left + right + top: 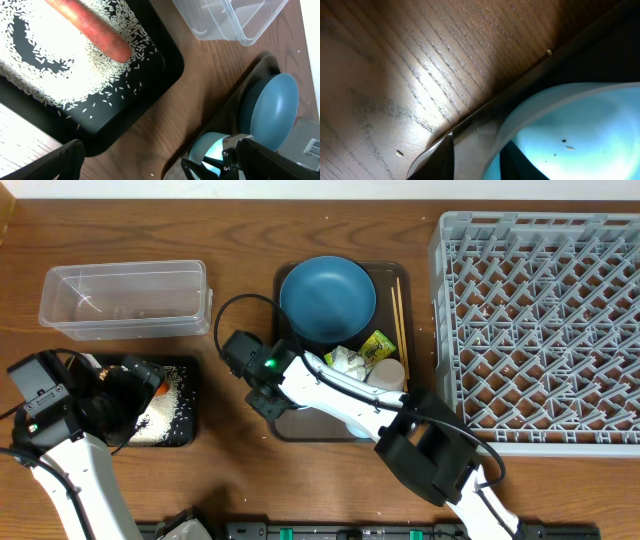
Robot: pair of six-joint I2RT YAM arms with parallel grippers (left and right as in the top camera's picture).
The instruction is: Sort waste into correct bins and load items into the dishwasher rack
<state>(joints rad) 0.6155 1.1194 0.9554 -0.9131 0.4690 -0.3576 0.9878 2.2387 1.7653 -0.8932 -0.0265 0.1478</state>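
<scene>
About a third done, by my reckoning. The carrot (90, 27) and rice (75, 82) lie in the black tray (161, 64); the tub (125, 268) looks empty, and so does the rack (437, 295). The wrapper (378, 345), paper (347, 360), plate (327, 300), whitish cup (386, 374) and chopsticks (398, 310) sit on the serving tray (278, 330). The left fingers (70, 155) are spread wide above the black tray, holding nothing. The right fingers (442, 162) straddle the rim of the pale blue bowl (570, 125) at the serving tray's left edge; whether they grip it I cannot tell. No writing is legible; the wrapper's print is too small.
</scene>
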